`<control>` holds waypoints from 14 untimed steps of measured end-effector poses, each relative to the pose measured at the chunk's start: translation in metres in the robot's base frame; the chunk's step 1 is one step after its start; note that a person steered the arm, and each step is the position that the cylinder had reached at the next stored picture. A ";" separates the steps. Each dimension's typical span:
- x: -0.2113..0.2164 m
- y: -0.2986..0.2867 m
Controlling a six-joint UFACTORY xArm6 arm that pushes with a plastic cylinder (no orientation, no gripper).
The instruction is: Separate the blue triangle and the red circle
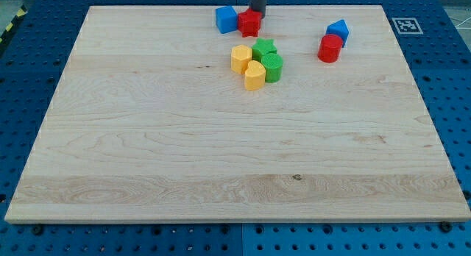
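Where blue pegboard (44, 20) surrounds: pale wood board (184, 138).

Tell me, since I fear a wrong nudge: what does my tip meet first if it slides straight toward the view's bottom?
Likely the red block: my tip sits right at its top edge, though depth is unclear.

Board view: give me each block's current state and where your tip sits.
blue triangle: touching red circle.
red circle: against blue triangle, unseparated.
blue cube: touching red star.
red star: in front of my tip.
Yellow blocks, green blocks: clustered, touching.
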State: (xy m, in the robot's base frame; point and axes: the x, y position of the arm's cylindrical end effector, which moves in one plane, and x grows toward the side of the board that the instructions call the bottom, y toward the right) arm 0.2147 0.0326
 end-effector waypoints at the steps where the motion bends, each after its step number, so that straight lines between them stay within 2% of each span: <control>1: -0.010 -0.011; 3: -0.012 0.085; 4: 0.009 0.150; 5: 0.050 0.198; 6: 0.084 0.212; 8: 0.091 0.188; 10: 0.065 0.180; 12: 0.065 0.128; 13: 0.076 0.127; 14: 0.112 0.126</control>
State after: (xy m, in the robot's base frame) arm 0.3268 0.1581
